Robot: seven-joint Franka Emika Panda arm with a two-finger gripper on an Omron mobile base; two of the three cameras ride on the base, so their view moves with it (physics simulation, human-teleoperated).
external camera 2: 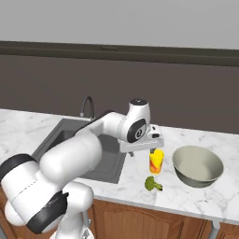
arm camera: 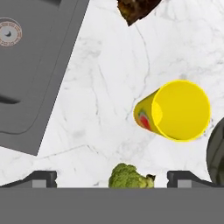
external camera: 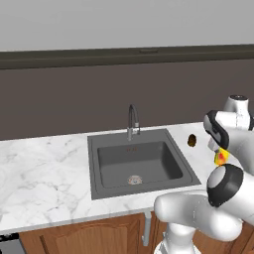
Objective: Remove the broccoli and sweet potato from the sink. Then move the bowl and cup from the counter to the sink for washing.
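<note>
The yellow cup (arm camera: 175, 110) stands upright on the white marble counter (arm camera: 105, 87), right of the sink (arm camera: 30, 65). The broccoli (arm camera: 130, 176) lies near the counter's front edge and the sweet potato (arm camera: 136, 8) lies further back; both are outside the basin. My gripper (arm camera: 114, 178) hovers open above the counter, just beside the cup, with nothing held. In the right base view the gripper (external camera 2: 144, 150) hangs over the cup (external camera 2: 156, 161), with the broccoli (external camera 2: 151, 184) in front and the grey-green bowl (external camera 2: 197, 166) to the right. The sweet potato (external camera: 192, 140) sits right of the sink (external camera: 139, 163).
The chrome faucet (external camera: 132, 121) rises behind the basin, whose round drain (external camera: 134, 179) lies bare. A dark backsplash wall runs behind the counter. The bowl's rim (arm camera: 216, 153) shows close to the cup. Brown cabinet doors sit below the counter edge.
</note>
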